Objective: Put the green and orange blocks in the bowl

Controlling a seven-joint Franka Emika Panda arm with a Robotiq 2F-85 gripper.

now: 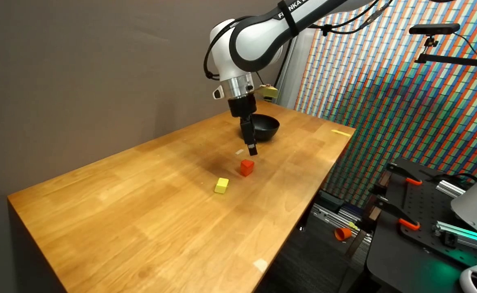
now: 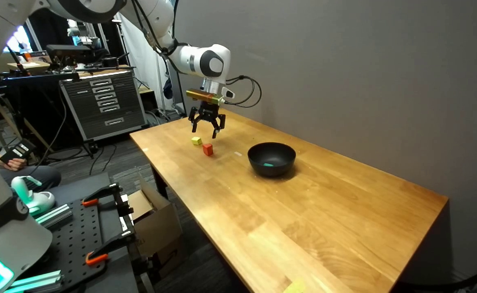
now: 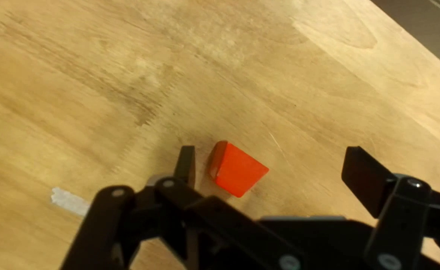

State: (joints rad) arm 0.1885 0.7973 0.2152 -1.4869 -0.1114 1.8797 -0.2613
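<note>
Far left of the black bowl (image 2: 273,171) in an exterior view, off the wooden tabletop (image 2: 324,207), lies a perforated black plate (image 2: 77,228) with two orange-tipped clamps (image 2: 110,246) at its edge. A dark drawer cabinet (image 2: 104,106) stands farther back, also left of the bowl; a cardboard box (image 2: 157,232), likewise left of it, sits lower than the bowl, beside the tabletop. On the wood before me, well left of the bowl, rests the pale yellow cube (image 2: 196,141). Next comes the gripper (image 2: 204,132), hanging above the tabletop on the bowl's left side, its two fingers (image 2: 215,133) pointing down and spread well apart. The orange block (image 2: 208,149) lies on the wood, outside the bowl and nearer to it than the pale yellow cube; in the wrist view it appears in the gap between the fingers (image 3: 366,180), closer to one than to the other. A pale scrap (image 2: 238,154) lies flat near the bowl, on its left. The bowl itself stands upright, with the green block (image 2: 268,165) inside it, visible only in part past the near rim. In an exterior view, one finger (image 1: 248,134) passes in front of the bowl's side. Behind and right of the bowl, I see the gray wall (image 2: 364,101).
</note>
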